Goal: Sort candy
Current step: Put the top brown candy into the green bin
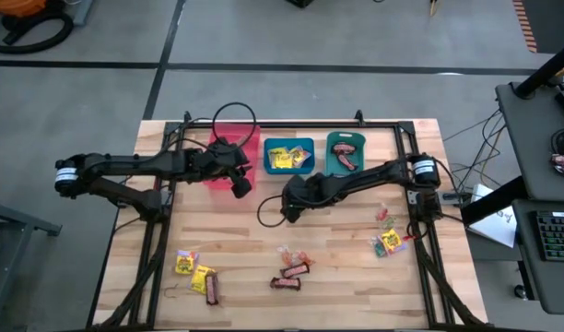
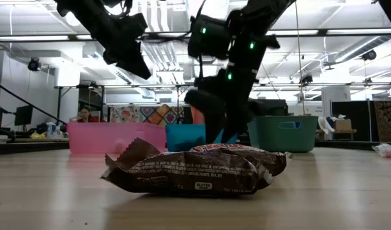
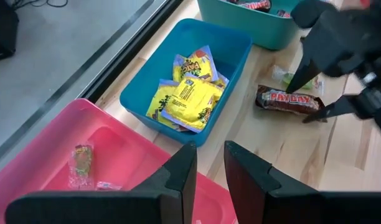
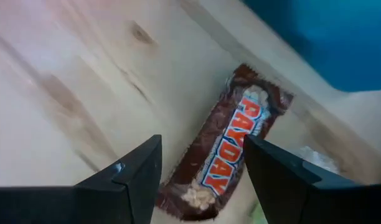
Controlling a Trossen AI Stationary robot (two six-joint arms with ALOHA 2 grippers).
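The right gripper (image 4: 200, 180) hangs with its jaws spread wide over a dark brown PayDay bar in a crinkled wrapper (image 4: 231, 155), which lies flat on the wooden bench (image 1: 337, 249) just beside the blue plastic bin (image 1: 288, 155).

The bar lies askew to the jaws, so a careless close may pinch only the wrapper's edge, or push the bar against the bin wall. A clear-wrapped sweet (image 3: 284, 78) lies touching it and might be caught up too.

The left gripper (image 3: 206, 168), jaws narrowly parted and holding nothing, hovers over the pink plastic bin (image 1: 229, 161).

Count: 3 bins, the third being a teal plastic bin (image 1: 345, 152); 2 arms; roughly 3 yellow square packets (image 1: 184, 263) and 4 brown bars loose on the bench, judging from above.
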